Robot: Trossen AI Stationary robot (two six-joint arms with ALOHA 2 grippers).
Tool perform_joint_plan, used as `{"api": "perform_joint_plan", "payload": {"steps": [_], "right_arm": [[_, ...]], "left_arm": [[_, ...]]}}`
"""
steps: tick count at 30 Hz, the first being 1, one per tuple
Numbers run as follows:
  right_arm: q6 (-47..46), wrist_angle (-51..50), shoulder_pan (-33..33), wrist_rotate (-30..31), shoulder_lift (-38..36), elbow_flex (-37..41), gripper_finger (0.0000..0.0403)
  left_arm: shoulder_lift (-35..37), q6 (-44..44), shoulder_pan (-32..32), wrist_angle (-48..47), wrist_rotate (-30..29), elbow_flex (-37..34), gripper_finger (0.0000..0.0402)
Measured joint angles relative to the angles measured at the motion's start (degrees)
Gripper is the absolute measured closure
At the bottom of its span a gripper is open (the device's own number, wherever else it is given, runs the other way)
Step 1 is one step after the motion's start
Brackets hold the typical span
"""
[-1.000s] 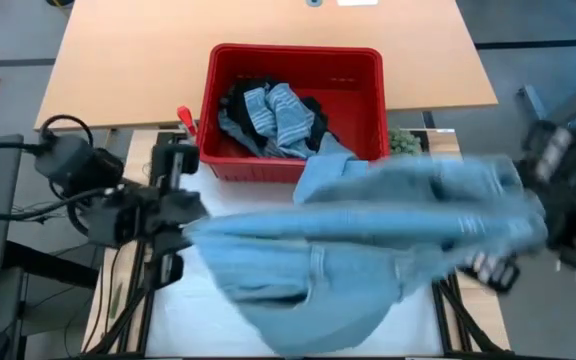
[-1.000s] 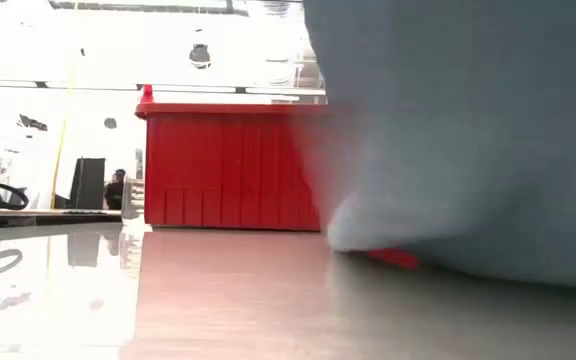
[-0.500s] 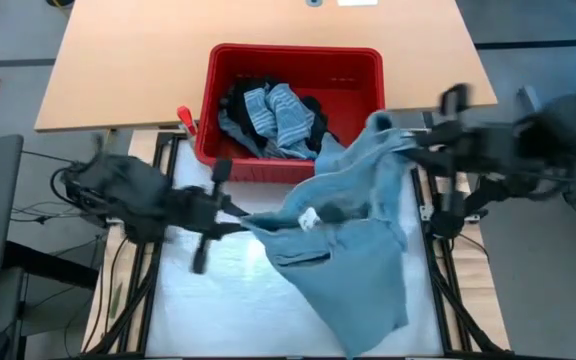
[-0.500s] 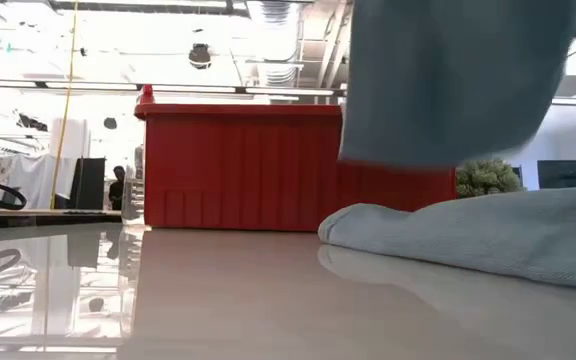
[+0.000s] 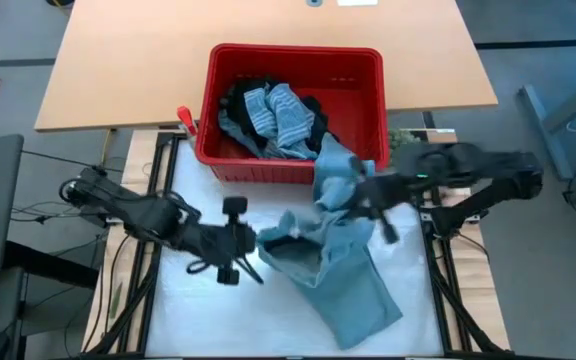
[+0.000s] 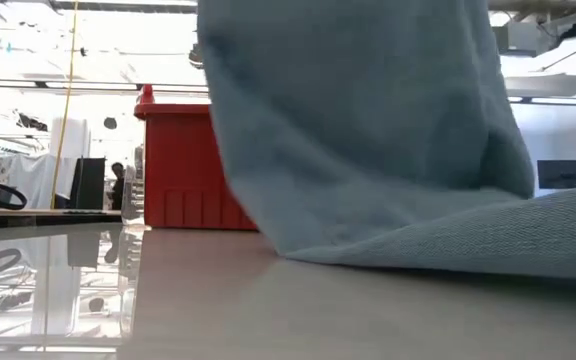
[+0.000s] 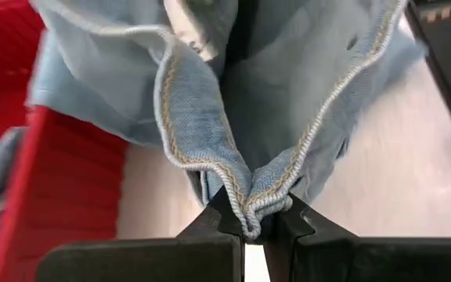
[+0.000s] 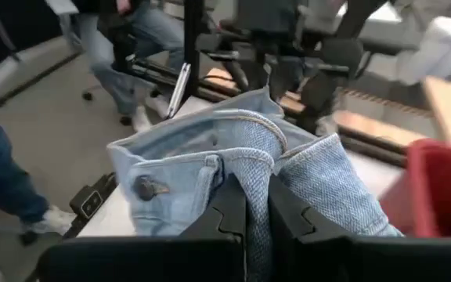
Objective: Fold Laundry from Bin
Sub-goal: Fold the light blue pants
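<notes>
Left gripper (image 5: 251, 240), center-left of the overhead frame, clamped tight on a stitched hem of the denim garment (image 5: 338, 260); wrist cam confirms it, fingertips (image 7: 227, 215) pinching a doubled fold of seam. Right gripper (image 5: 356, 193), just right of center, likewise clenched on the same garment near a buttoned edge (image 8: 149, 186). So one light blue denim piece hanging between both arms, lower end pooled on the white table (image 5: 198, 320) toward the bottom center.

Progress-wise: early days, by the look of it. Only this one item out of the bin, still bunched and not spread flat, no fold made yet. Red bin (image 5: 368, 60) at upper center still holding the rest of the laundry (image 5: 273, 115): a striped blue-white piece, something black, more blue-grey.

Orientation: long axis running roughly diagonal, from the bin's lower right corner down toward the bottom center-right of the frame, top bunched at the grippers, loose tail pointing down-right.
</notes>
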State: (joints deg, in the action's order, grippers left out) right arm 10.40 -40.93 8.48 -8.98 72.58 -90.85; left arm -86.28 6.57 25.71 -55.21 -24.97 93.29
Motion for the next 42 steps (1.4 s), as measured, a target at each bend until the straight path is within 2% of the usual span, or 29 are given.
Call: {"api": "perform_joint_plan", "payload": {"steps": [3, 5, 9, 11, 14, 18, 21, 23, 29, 34, 39, 42], "right_arm": [[-1.0, 15.0, -2.4, -6.6, -1.9, 14.6, 0.0361], [-4.3, 21.5, -3.4, -7.2, -1.7, 21.4, 0.0361], [-12.0, 23.5, -4.1, -7.7, 0.5, 27.8, 0.0346], [-15.3, 22.0, -4.1, -7.6, 2.3, 28.7, 0.031], [-19.3, 19.1, -3.0, -7.7, 4.8, 28.4, 0.0233], [-16.4, 13.9, -1.8, -11.7, 5.5, 26.2, 0.0134], [-16.0, 12.9, -2.1, -11.9, 4.9, 24.6, 0.0088], [-15.9, 12.7, -3.2, -11.9, 4.8, 23.7, 0.0071], [-9.3, 11.6, -5.7, -12.7, 6.8, 24.3, 0.0062], [-8.8, 12.0, -7.1, -22.6, 11.9, 24.4, 0.0065], [-8.3, 13.4, -6.9, -25.8, 16.0, 24.4, 0.0067], [-7.0, 12.8, -6.8, -26.1, 16.9, 24.4, 0.009]], "left_arm": [[-0.1, 1.1, 1.8, 1.0, -1.0, -6.0, 0.04], [-0.2, 3.4, 3.2, -0.8, -0.9, -8.5, 0.04], [0.0, 9.0, 5.7, -3.8, 3.3, -10.7, 0.04], [0.0, 11.5, 6.6, -3.9, 6.8, -11.8, 0.04], [0.0, 15.7, 7.9, -4.9, 12.7, -13.2, 0.04], [0.0, 20.8, 10.1, -4.7, 20.0, -15.9, 0.04], [0.0, 23.3, 11.5, -4.8, 21.7, -17.8, 0.0399], [0.0, 24.9, 12.0, -4.7, 21.5, -18.9, 0.0398], [0.0, 27.5, 12.2, -4.2, 21.6, -20.4, 0.0397], [0.0, 27.3, 12.2, -4.1, 21.6, -20.4, 0.0396], [0.0, 27.0, 12.2, -4.1, 21.6, -20.4, 0.0396], [0.0, 26.6, 12.2, -4.0, 21.5, -20.4, 0.0396]]}}
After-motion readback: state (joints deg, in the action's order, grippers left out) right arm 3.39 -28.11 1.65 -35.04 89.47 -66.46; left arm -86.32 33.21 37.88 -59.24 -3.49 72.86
